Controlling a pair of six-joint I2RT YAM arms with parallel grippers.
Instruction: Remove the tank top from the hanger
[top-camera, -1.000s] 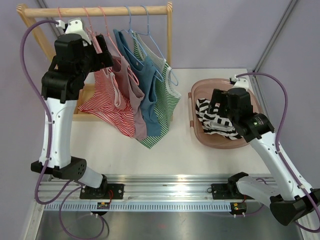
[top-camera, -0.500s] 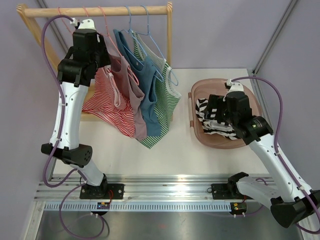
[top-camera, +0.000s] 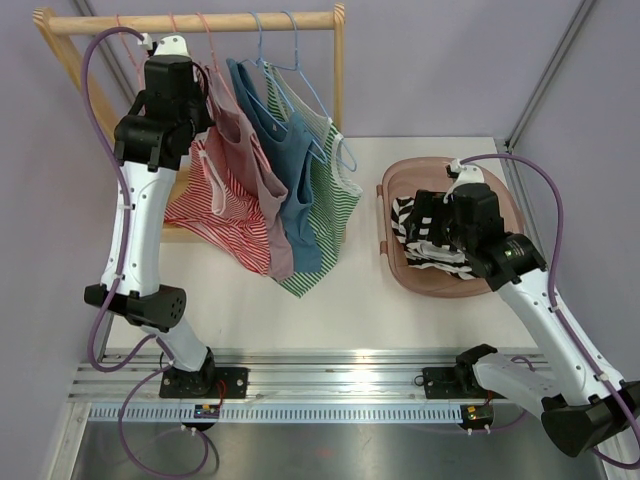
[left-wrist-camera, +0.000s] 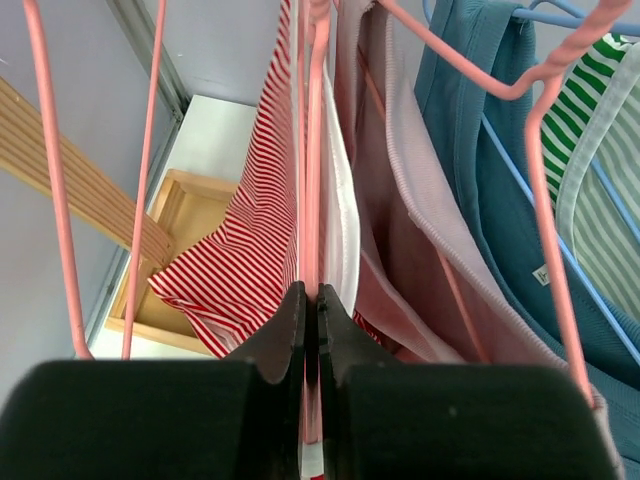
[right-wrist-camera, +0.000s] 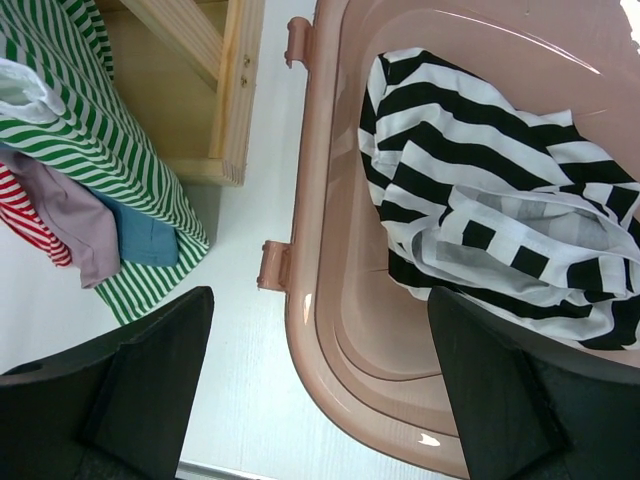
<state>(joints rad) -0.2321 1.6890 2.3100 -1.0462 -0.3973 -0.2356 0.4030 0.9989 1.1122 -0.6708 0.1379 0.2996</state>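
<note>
A red-and-white striped tank top (top-camera: 215, 215) hangs on a pink hanger (left-wrist-camera: 312, 150) at the left end of the wooden rail (top-camera: 200, 21). My left gripper (top-camera: 200, 95) is high up beside the rail. In the left wrist view this gripper (left-wrist-camera: 309, 290) is shut, pinching the white-edged strap of the red-striped tank top (left-wrist-camera: 245, 260) where it lies along the pink hanger wire. My right gripper (top-camera: 425, 215) hovers over the pink basket (top-camera: 392, 180). It stands open (right-wrist-camera: 320, 300) with nothing between its fingers.
On the same rail hang a mauve top (top-camera: 255, 170), a blue top (top-camera: 295, 195) and a green-striped top (top-camera: 338, 205), close against the red one. A black-and-white striped garment (right-wrist-camera: 480, 210) lies in the basket (right-wrist-camera: 330, 330). The rack's wooden base (right-wrist-camera: 235, 90) stands left of the basket.
The left arm came down a little and swung in toward the rail, and its gripper closed from wide open onto the red-striped top's strap. The right arm barely moved.
</note>
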